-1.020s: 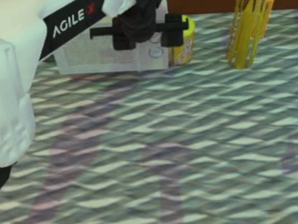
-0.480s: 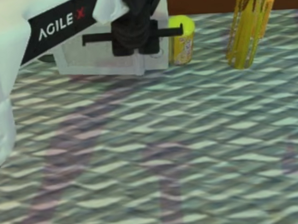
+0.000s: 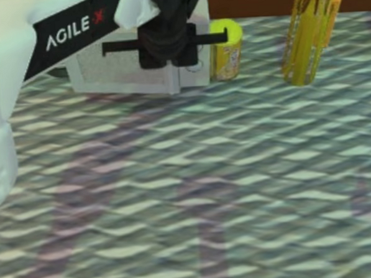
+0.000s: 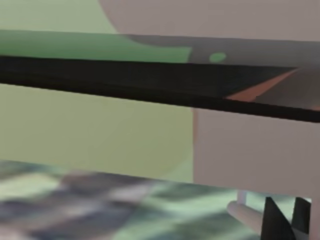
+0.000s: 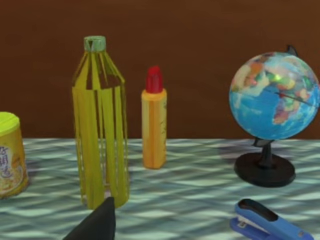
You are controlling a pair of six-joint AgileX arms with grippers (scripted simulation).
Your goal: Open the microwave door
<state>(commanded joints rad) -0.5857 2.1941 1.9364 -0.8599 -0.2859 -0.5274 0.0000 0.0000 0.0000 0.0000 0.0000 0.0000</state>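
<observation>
Left tool hangs over the front of the microwave at about eleven o'clock on the desk, its dark body covering the seam between the microwave door and the knob panel. A black bar runs sideways across it, but whether the fingers are apart or closed on anything I cannot tell; the left wrist view only shows a dark band against pale panels, too close to read.

To do this step well, I judge the tool should keep its purchase at the door's free edge near the knobs and pull in an arc about the hinge on the far-left side, not straight outward, so the oven does not slide on the desk. The door looks barely ajar at most.

Nearest the arc is a yellow canister, just beside the microwave at its right; it is the thing most likely to be knocked. Farther toward one o'clock stands a yellow ribbed bottle, with a red-capped tube behind it. A globe and a blue stapler appear in the right wrist view, well apart from the work. Only a dark tip of the right tool shows; it looks idle.
</observation>
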